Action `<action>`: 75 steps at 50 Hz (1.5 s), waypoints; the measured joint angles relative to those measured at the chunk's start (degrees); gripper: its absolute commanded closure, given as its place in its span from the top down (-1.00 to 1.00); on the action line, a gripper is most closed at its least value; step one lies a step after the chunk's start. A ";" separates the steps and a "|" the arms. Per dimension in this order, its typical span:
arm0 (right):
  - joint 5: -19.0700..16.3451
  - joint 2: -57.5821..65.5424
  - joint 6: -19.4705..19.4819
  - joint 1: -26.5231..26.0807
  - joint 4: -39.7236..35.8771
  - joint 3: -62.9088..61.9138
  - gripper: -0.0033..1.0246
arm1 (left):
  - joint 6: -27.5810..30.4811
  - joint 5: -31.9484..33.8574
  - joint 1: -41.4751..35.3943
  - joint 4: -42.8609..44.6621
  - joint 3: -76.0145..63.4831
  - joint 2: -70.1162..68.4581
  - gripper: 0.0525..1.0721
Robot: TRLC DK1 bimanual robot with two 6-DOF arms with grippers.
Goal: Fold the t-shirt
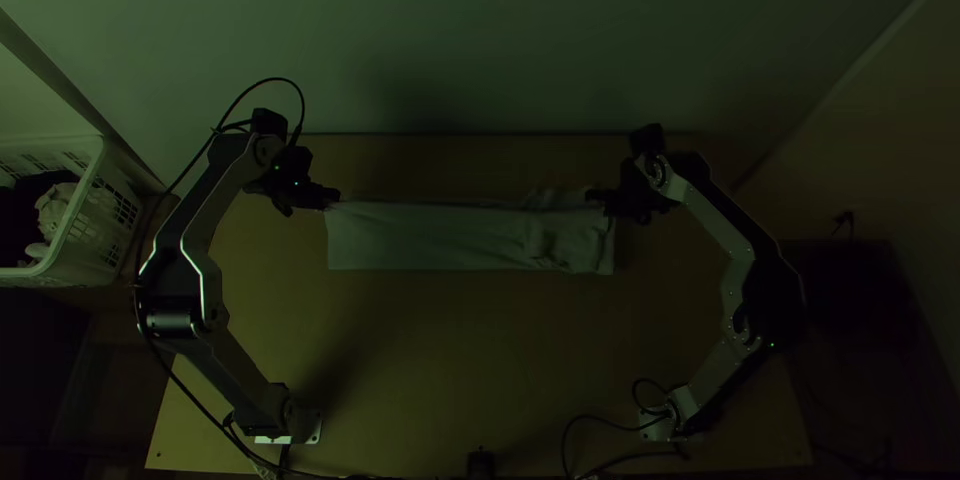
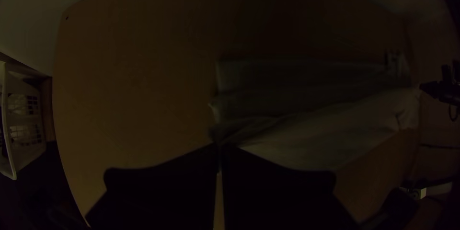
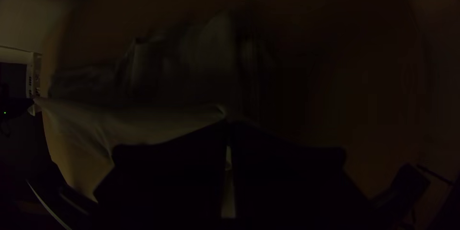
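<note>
Looks like the middle of a lengthwise fold, with the t-shirt (image 1: 430, 235) stretched across the tabletop (image 1: 450, 370) in a long, narrow band. Can see it pinched at the far left corner by the left end effector (image 1: 332, 200), pressed together on the cloth. Pinched too near the far right end by the right end effector (image 1: 598, 198), likewise pressed together on fabric. Drawn between the two as a raised fold, with lower layers lying flat on the farther side. Fairly smooth toward the left; rumpled and bunched toward the right, with a bit poking out past the far edge.

Seems well past the first fold, to judge by the narrow shape, but far from a compact bundle. Next, probably bring the held edge level over the lower layers, with both ends moving together, then lower and let go. Hold enough tension to avoid a sag, but not enough to drag the bottom layers askew. Might trap creases at the right end; smooth those before folding end to end. Expect soft, thin fabric, quick to wrinkle.
</note>
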 measured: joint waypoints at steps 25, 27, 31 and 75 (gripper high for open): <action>0.59 6.56 -1.01 -4.66 1.11 12.79 0.92 | -5.01 9.53 2.21 1.55 4.00 3.28 0.91; 0.59 6.36 -1.01 -5.25 1.14 13.22 0.93 | -5.03 12.22 3.10 1.55 4.00 3.28 0.91; 0.28 5.33 -1.01 -6.29 1.25 13.49 0.92 | -5.05 16.94 5.27 1.55 3.61 3.28 0.91; -9.11 -16.63 3.54 -9.25 1.84 17.11 0.92 | -1.55 33.59 15.32 11.23 -10.21 9.40 0.91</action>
